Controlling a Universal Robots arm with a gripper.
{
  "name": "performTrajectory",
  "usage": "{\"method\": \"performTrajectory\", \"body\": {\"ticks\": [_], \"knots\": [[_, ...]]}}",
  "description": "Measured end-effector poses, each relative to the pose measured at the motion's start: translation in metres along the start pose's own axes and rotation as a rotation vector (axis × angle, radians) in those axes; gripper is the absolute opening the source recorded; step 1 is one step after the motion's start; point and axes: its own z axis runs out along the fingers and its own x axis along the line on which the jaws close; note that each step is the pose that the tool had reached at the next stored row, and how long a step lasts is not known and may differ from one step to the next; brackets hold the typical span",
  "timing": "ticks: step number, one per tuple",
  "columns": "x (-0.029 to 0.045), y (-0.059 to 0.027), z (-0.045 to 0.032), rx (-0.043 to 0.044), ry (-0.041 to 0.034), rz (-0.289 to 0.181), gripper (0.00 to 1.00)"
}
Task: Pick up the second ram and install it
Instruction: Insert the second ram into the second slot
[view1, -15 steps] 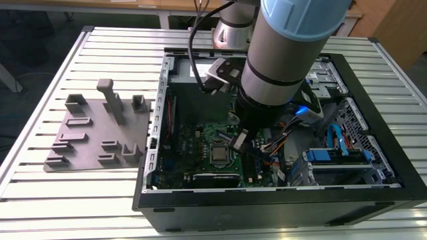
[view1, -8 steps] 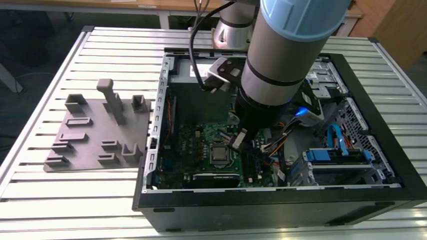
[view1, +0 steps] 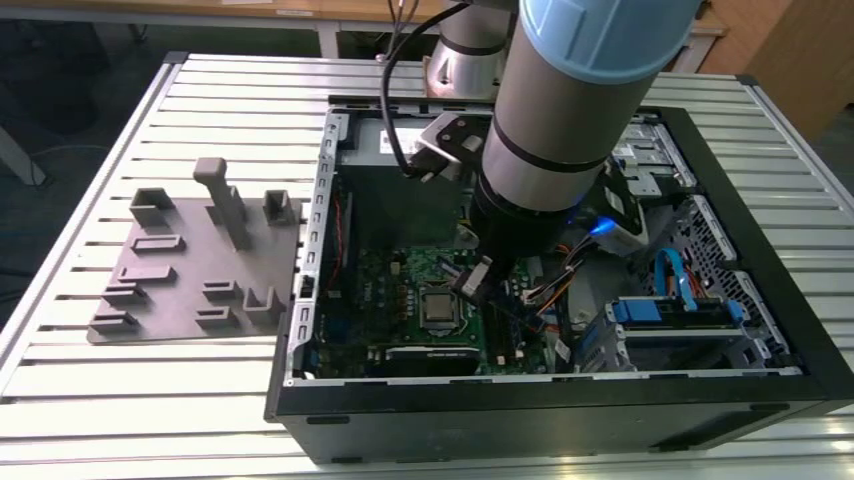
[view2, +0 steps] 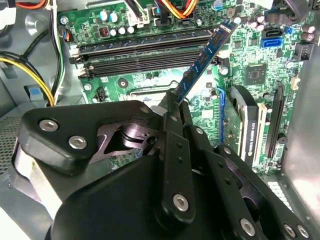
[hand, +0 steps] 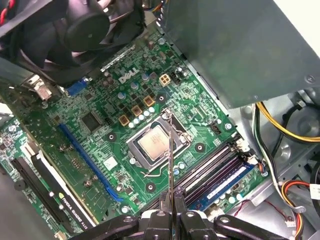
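My gripper (view2: 175, 102) is shut on the second ram (view2: 205, 57), a thin blue-green stick that juts out from between the fingers. It hangs tilted above the green motherboard (view2: 250, 75), its far end over the long black memory slots (view2: 135, 55). In the first wrist view the ram (hand: 171, 160) shows edge-on over the processor socket (hand: 154, 142), with the gripper (hand: 171, 202) clamped on its near end. Another blue stick (hand: 224, 181) sits in one of the slots. In the exterior view the gripper (view1: 477, 283) is down inside the open computer case (view1: 534, 400).
A grey fixture plate (view1: 187, 260) with upright blocks lies on the slatted table at the exterior view's left. Inside the case are a power supply box (hand: 240, 45), a black fan (hand: 95, 20), a graphics card (hand: 45, 185) and yellow cables (view2: 25, 65).
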Motion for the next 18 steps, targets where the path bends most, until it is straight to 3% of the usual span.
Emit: {"method": "performTrajectory", "body": {"ticks": [18], "knots": [[0.0, 0.0, 0.0002, 0.0051, -0.0066, 0.11, 0.14]]}}
